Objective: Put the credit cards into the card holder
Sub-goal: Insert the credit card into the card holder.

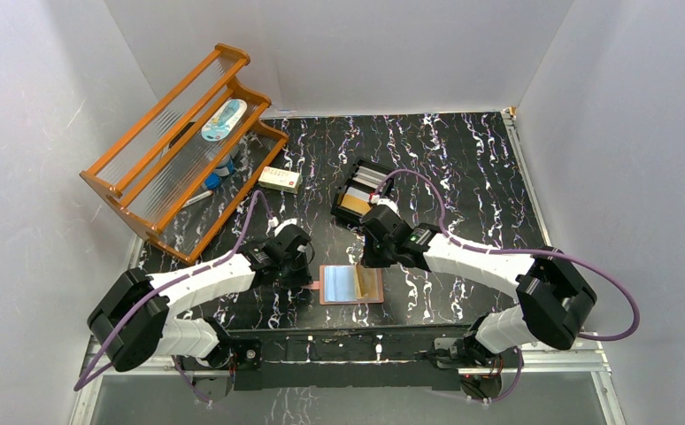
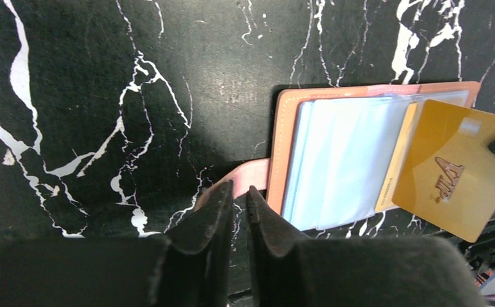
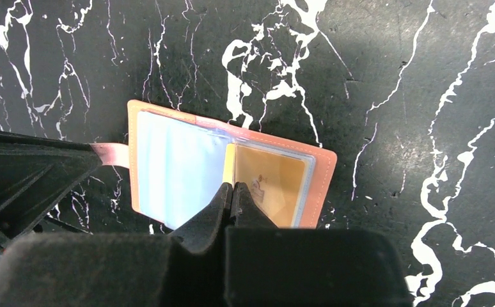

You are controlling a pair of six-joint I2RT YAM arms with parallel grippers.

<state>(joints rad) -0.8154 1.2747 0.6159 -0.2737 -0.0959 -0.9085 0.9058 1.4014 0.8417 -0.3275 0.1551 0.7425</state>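
Here the left fingers [image 2: 213,217] let go of the tab [image 2: 242,176] of the holder [image 2: 282,141], which lies open and flat on the desk [image 1: 463,159] near its front edge, and the right fingers [image 3: 210,214], clamped on a gold card [image 2: 449,169], can work it slantwise into a sleeve [image 2: 347,160].

White-shelled left arm [image 1: 199,280] and right arm [image 1: 476,257], black joints, purple cables [image 1: 618,301], matte black wedge-shaped fingers [image 2: 210,217].

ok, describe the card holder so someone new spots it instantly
On the black marble table, look at the middle of the near edge. The card holder lies open there: salmon leather, clear sleeves, a gold card at one side, unlike the black tray behind it.
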